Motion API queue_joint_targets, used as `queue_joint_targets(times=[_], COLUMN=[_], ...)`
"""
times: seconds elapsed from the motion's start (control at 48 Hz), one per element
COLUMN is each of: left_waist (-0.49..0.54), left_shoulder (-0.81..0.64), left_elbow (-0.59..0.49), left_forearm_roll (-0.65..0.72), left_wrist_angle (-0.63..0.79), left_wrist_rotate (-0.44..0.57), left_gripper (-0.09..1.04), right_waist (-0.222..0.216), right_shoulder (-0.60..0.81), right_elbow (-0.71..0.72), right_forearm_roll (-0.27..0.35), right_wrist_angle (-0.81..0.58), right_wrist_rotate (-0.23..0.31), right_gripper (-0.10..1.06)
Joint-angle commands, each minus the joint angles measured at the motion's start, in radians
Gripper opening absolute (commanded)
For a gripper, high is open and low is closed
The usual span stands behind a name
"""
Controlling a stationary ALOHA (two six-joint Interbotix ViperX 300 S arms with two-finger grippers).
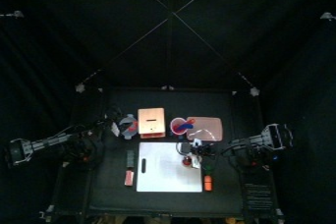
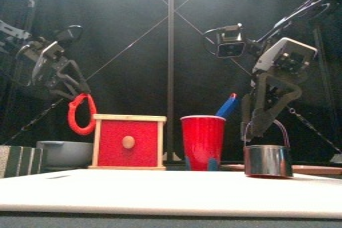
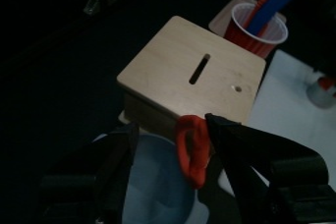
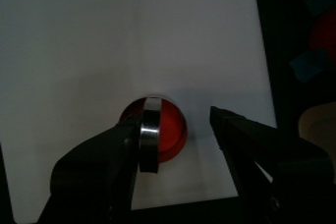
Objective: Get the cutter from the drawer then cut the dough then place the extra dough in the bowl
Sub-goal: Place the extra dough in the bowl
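And there was the cutter (image 2: 267, 160), down on the white cutting board (image 4: 79, 51) toward its right side, standing upright with red dough (image 4: 171, 135) showing inside it. The right hand (image 4: 175, 125) hung straight over it, jaws wide apart. One jaw sat just beside the cutter's metal, and bare white board showed between the cutter and the other jaw. So nothing was gripped on that side!

Over on the left, the dough ring (image 2: 83, 114) was up in the air, red and hanging on edge. The left hand (image 3: 194, 128) had it pinched, jaws narrow and closed on the ring's upper part. It dangled above the blue-grey bowl (image 2: 60, 154), clear of the rim and not touching. The bowl sat on the tabletop (image 1: 105, 184) at the far left, just beside the wooden box (image 2: 130, 142).

The box showed its red drawer front facing the near side, and the drawer looked shut. Right of the box stood the red cup (image 2: 203, 142), close by and upright, with a blue knife (image 2: 227, 105) poking out of it and leaning to the right. Beyond the cup, further right, lay the pink tray (image 1: 210, 128), flat on the tabletop just past the board's far right corner.

The board itself lay in the middle of the tabletop, on the near side of the box and the cup.
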Motion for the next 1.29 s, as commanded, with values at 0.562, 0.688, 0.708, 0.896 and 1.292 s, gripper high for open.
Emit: queue_joint_targets(times=[0.562,0.688,0.708,0.896,1.292], left_waist=[-0.146,-0.299,-0.318,-0.417,-0.425], left_shoulder=[0.003,0.003,0.003,0.003,0.003], left_elbow=[0.014,0.02,0.023,0.055,0.089], left_forearm_roll=[0.181,0.4,0.43,0.56,0.54], left_wrist_angle=[-0.075,-0.204,-0.23,-0.482,-0.537], left_wrist_rotate=[0.012,0.012,0.009,0.0,-0.04], left_gripper=[0.91,0.91,0.91,0.91,0.91], right_waist=[-0.044,-0.109,-0.118,-0.193,-0.207], right_shoulder=[-0.06,-0.104,-0.109,-0.124,-0.127], right_elbow=[-0.025,0.003,0.009,0.061,0.072], right_forearm_roll=[-0.061,-0.095,-0.097,-0.109,-0.126], right_wrist_angle=[-0.204,-0.42,-0.448,-0.669,-0.819], right_wrist_rotate=[-0.009,-0.009,-0.011,-0.017,-0.023], right_gripper=[0.88,0.88,0.88,0.88,0.88])
